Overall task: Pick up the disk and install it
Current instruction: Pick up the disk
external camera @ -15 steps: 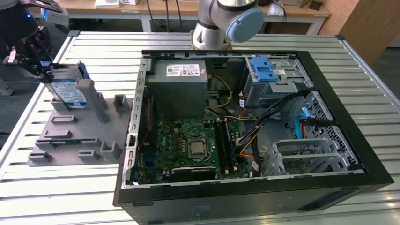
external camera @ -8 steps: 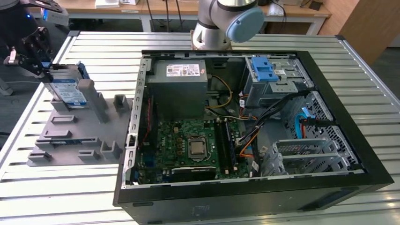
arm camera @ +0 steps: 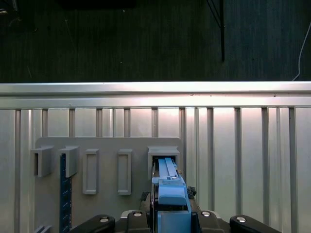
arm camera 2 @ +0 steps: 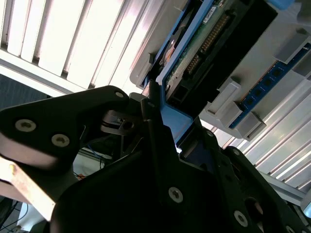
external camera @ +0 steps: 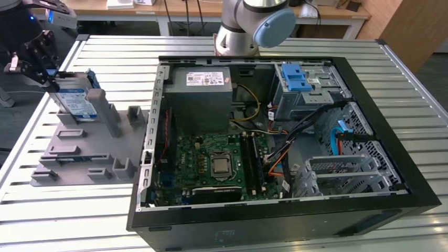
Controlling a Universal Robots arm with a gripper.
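The disk, silver-grey with a white-and-blue label and a blue carrier, stands on edge in the far slot of the grey holder at the exterior view's left. My black gripper is at the disk's upper end, shut on its blue carrier. In the first wrist view the carrier runs between my fingers into the holder's slot. The second wrist view shows the disk's green circuit board, with the blue frame pinched at my gripper.
An open computer case lies at the middle and right of the slatted metal table. Inside it are a drive cage with a blue latch, a grey power supply and the motherboard. The holder carries a blue memory stick.
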